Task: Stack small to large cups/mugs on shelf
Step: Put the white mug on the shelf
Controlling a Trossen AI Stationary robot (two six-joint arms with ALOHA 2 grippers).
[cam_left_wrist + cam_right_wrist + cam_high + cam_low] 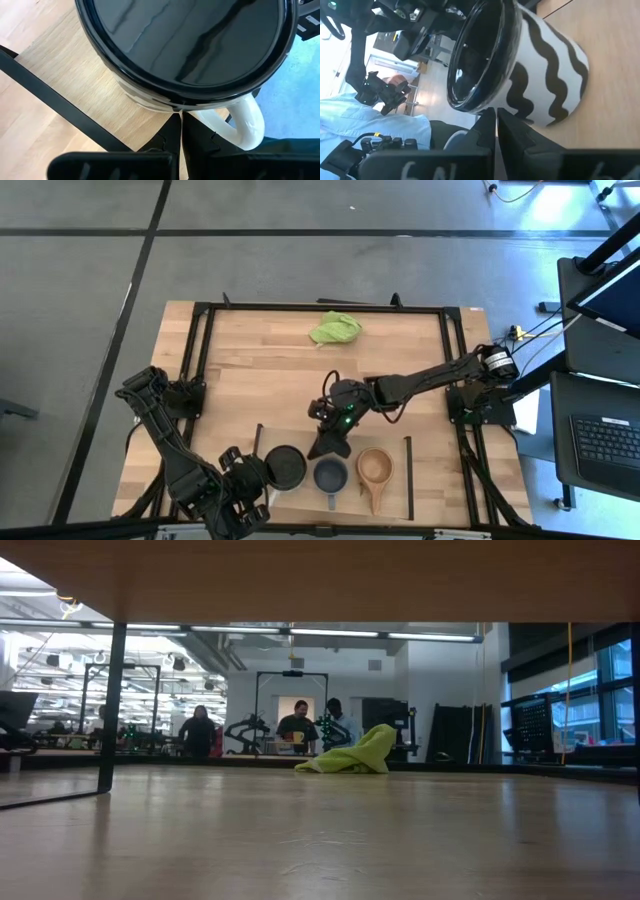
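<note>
1. Left gripper (180, 145) closed empty, tips just under the white mug (185, 45) rim, beside the handle.
2. Right gripper (496, 137) closed empty, blue-grey mug (330, 475) just below, tan cup (375, 467) beside, all on shelf (300, 442).
3. Advice: grip and lift white mug level, right stays clear.

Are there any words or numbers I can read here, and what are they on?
No text reads for sure.
Marks on the right claw: white, cut off, unreadable.
The white mug: only wavy black stripes, no letters.
The keyboard: keys too small to read.
</note>
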